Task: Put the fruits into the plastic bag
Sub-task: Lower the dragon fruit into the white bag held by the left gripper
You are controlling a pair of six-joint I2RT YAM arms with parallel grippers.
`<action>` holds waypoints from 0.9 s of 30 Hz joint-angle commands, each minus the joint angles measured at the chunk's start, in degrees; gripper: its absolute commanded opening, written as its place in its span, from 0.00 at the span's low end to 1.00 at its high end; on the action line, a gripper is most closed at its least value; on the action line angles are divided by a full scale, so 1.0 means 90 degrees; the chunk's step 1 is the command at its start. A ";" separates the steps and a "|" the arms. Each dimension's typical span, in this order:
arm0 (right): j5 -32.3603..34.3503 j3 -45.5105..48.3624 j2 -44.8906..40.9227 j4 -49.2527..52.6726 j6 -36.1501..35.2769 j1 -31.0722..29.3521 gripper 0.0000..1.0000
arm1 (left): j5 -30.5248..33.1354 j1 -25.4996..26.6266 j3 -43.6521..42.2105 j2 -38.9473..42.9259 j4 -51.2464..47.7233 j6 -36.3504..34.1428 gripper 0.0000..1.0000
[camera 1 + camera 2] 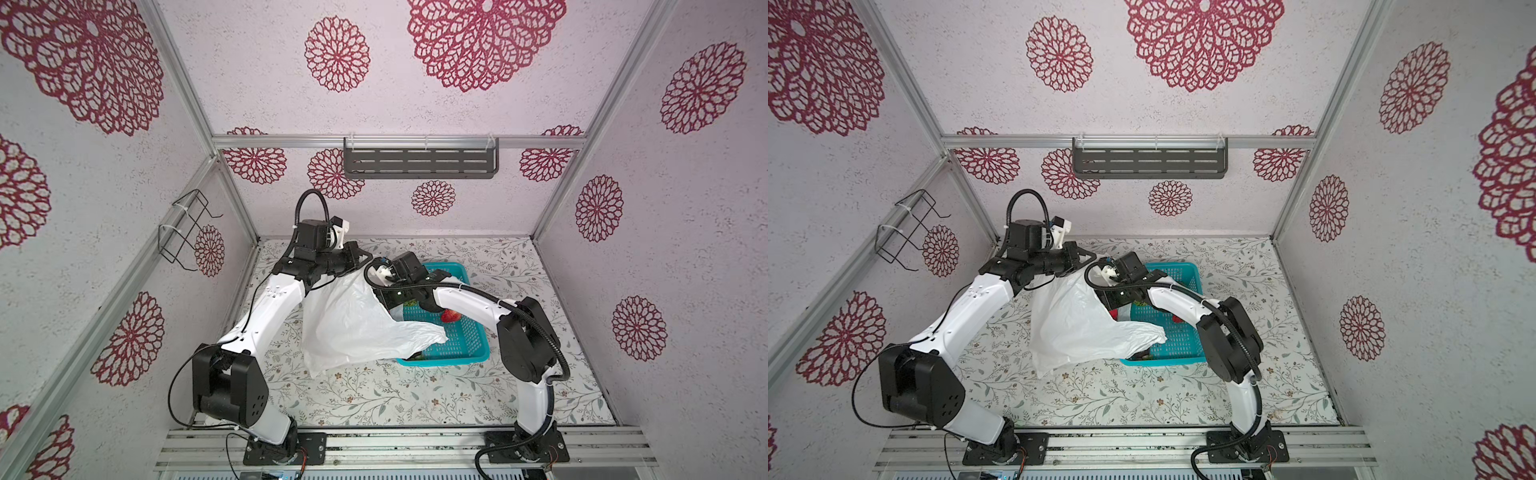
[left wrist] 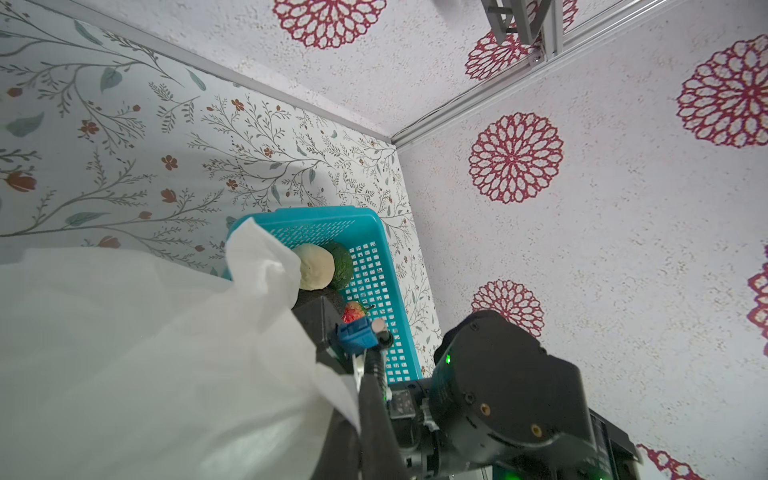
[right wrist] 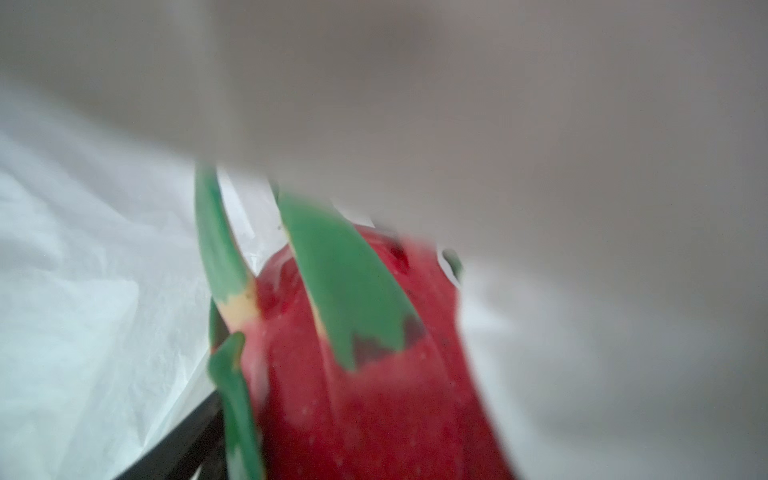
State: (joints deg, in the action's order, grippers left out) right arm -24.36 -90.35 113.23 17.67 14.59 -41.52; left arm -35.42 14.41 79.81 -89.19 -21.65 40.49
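Note:
The white plastic bag (image 1: 353, 328) (image 1: 1075, 328) is draped over the left end of the teal basket (image 1: 469, 349). My left gripper (image 1: 368, 256) (image 2: 361, 432) is shut on the bag's upper edge and holds it raised. My right gripper (image 3: 374, 415) reaches into the bag's mouth and is closed wide on a red-and-green fruit (image 3: 365, 395); white bag film surrounds it. In a top view only a bit of that fruit's red (image 1: 1112, 312) shows at the opening. A cream lumpy fruit (image 2: 316, 266), a dark green one (image 2: 343, 266) and a strawberry (image 1: 451, 316) (image 2: 353, 313) lie in the basket.
My right forearm (image 1: 469, 299) crosses above the basket. A dark piece (image 1: 415, 356) lies at the basket's front left corner under the bag's edge. A dark slotted shelf (image 1: 419, 162) hangs on the back wall and a wire rack (image 1: 187, 232) on the left wall.

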 commanded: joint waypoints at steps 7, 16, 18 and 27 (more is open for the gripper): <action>0.2814 0.0475 -0.0819 0.1150 0.0196 0.0443 0.14 | -0.0084 -0.0174 -0.0030 0.0393 -0.0172 -0.0375 0.00; 0.1565 0.0888 -0.1273 0.0215 -0.0078 0.0271 0.16 | -0.0117 -0.0117 -0.0030 0.0126 -0.0042 -0.0173 0.00; 0.1310 0.0861 -0.1205 0.0159 -0.0115 0.0220 0.18 | -0.0093 -0.0059 -0.0015 0.0072 0.0004 -0.0161 0.00; 0.1055 0.0828 -0.0824 0.0127 0.0012 0.0115 0.68 | 0.0016 -0.0003 0.0058 -0.0061 0.0018 -0.0180 0.00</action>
State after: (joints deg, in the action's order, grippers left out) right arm -12.97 -81.49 107.20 22.06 14.63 -40.69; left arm -35.46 14.11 79.70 -89.25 -22.57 39.20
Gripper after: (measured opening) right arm 0.907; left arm 0.043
